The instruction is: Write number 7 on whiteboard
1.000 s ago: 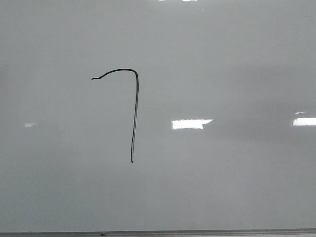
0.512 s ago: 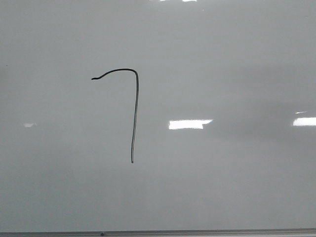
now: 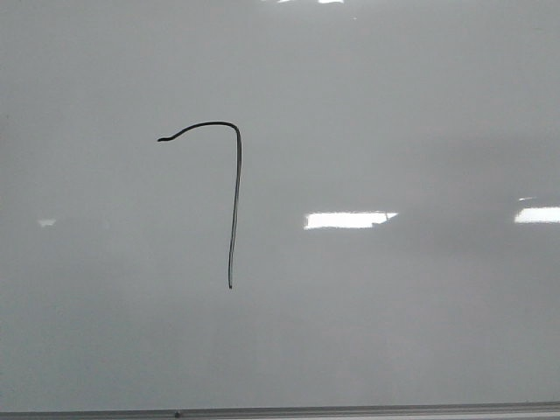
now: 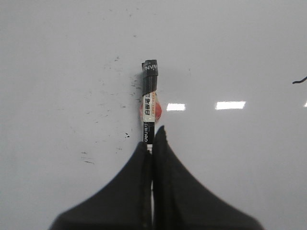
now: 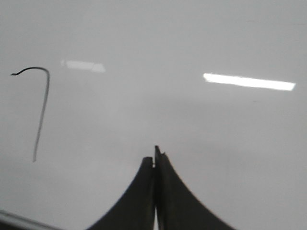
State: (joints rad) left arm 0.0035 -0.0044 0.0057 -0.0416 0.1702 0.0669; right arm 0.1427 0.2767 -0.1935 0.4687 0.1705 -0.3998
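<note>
Shifted slightly left, number 7 [image 3: 234, 206], whiteboard [image 3: 420, 332]

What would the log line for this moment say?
thin black hand-drawn number 7: complete | left gripper: shut on black marker pen | right gripper: shut, empty

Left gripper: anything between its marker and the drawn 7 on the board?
Nothing visible. The left gripper is shut on the marker, and only bare whiteboard with a few dark specks lies between it and the number 7. The front view shows no object near the stroke.
</note>
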